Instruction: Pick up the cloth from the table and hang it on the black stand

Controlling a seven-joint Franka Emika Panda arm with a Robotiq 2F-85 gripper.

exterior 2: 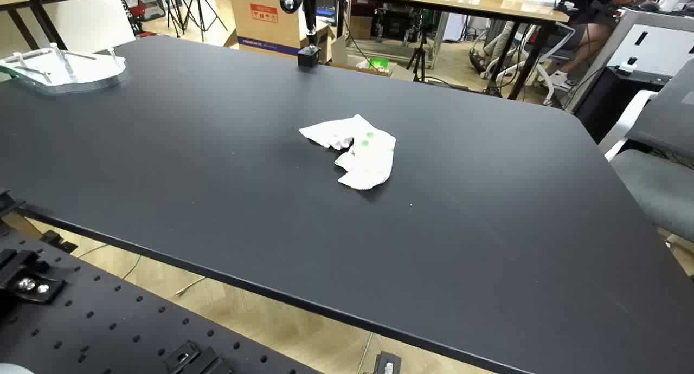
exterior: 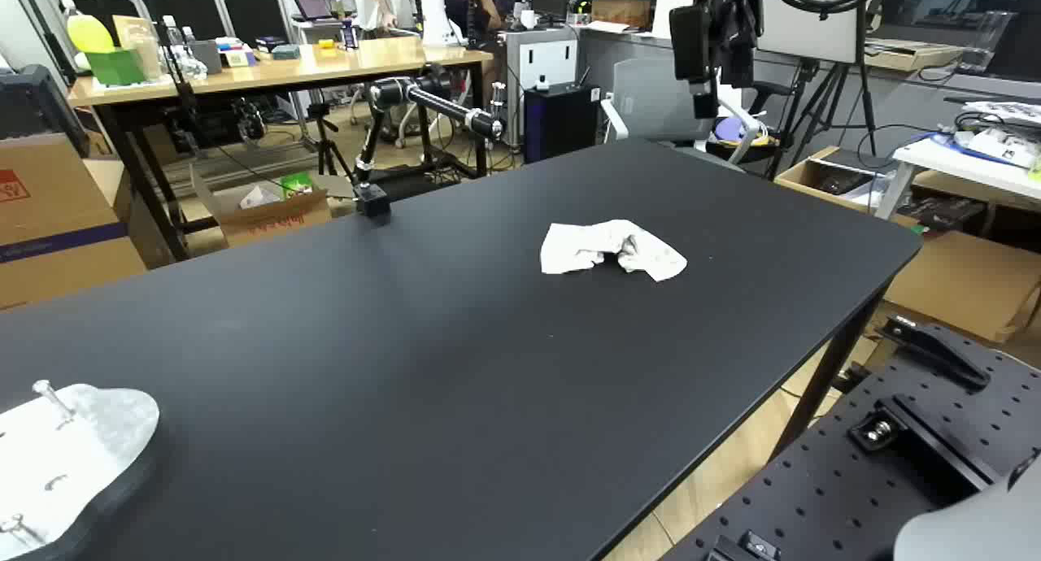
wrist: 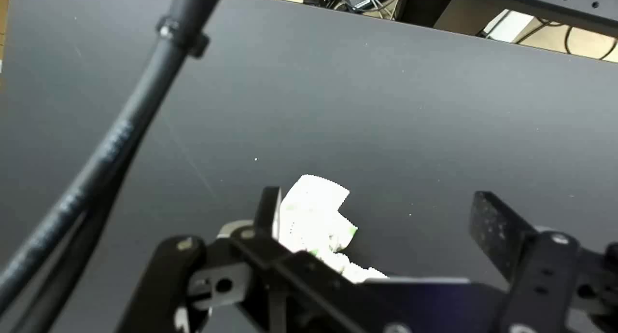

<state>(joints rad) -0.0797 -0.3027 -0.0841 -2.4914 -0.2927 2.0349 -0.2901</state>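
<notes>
Overhead, the black two-fingered gripper hung with its fingers spread well apart and nothing held between them. Below it, and not touching it, the crumpled white, green-spotted cloth lay on the matt black worktop, nearer to one finger than to the other and partly hidden by the gripper in the wrist view. Both exterior views showed the cloth as a bent heap, puckered at the inside of the bend, with flatter flaps at its ends. The stand meant was probably the black jointed stand with the slanting arm, at the worktop's edge, well off to the side of the gripper.

By its look, the cloth would be light, soft and limp, with little in it to crush or break. Missing it seemed a greater worry than dropping it: fingers closing too high might only brush the folds, and on a flat flap they might slide across without gathering anything. The raised fold near the bend looked the best hold. A low pinch there, once the gripper was centred over it, should catch several layers and let both ends droop, which would suit draping.
</notes>
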